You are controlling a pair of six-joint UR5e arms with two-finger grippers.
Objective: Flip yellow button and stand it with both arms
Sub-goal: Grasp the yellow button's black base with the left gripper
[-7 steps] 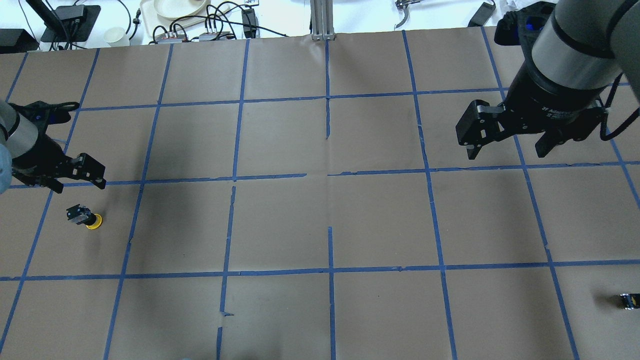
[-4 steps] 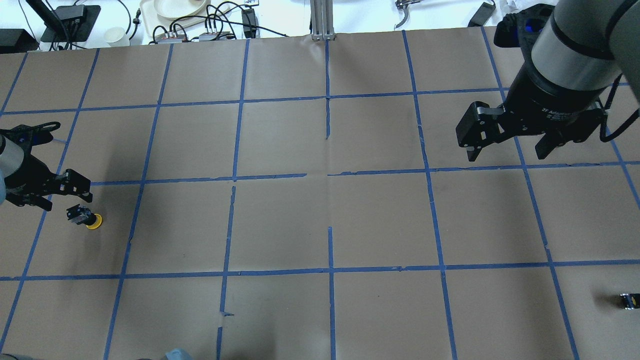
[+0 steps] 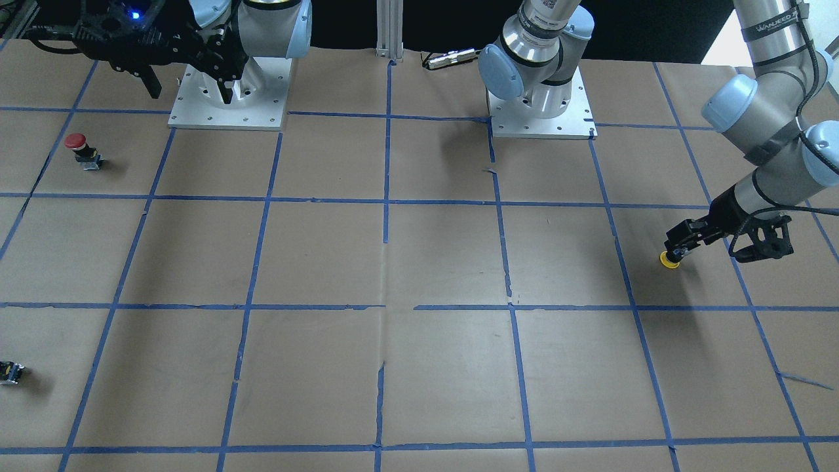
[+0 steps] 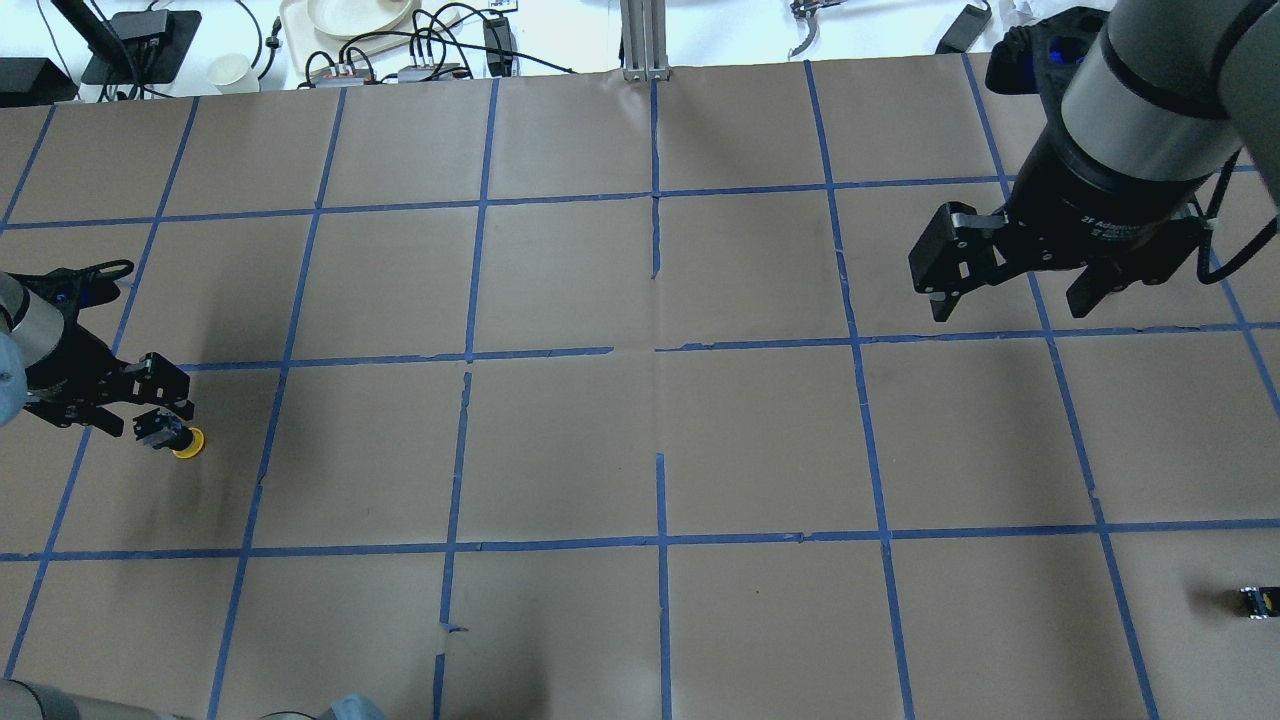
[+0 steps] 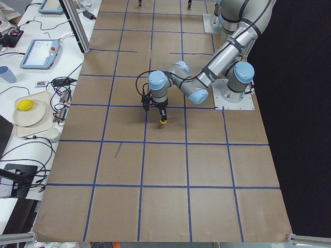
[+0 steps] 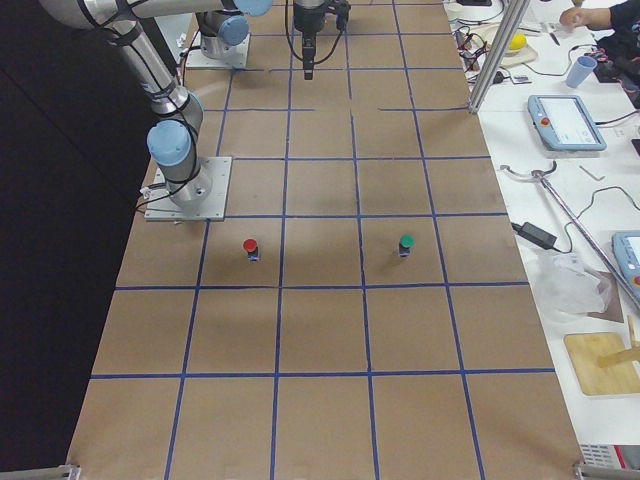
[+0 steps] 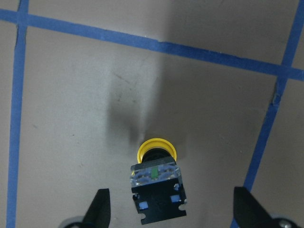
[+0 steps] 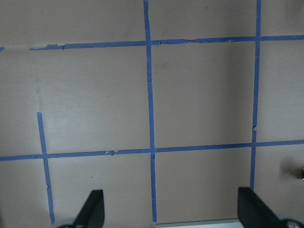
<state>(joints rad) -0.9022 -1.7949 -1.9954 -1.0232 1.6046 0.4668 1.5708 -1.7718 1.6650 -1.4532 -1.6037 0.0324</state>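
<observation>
The brown bench (image 4: 560, 440) with its blue tape squares looked the same as before. The left arm (image 3: 767, 118) had come down the left side of the overhead picture, and its claw (image 4: 150, 413), which was up by the blue line a moment earlier, now sat right over the yellow button (image 7: 156, 183). That claw was wide, one finger on each side of the button's black body, not touching it yet. I think it was about ready to close and pick it up. The right claw (image 4: 1012, 300) had stayed at the upper right, also wide and holding nothing. The button had not moved and still lay on its side. A small dark part (image 4: 1258, 601) sat at the lower right.
</observation>
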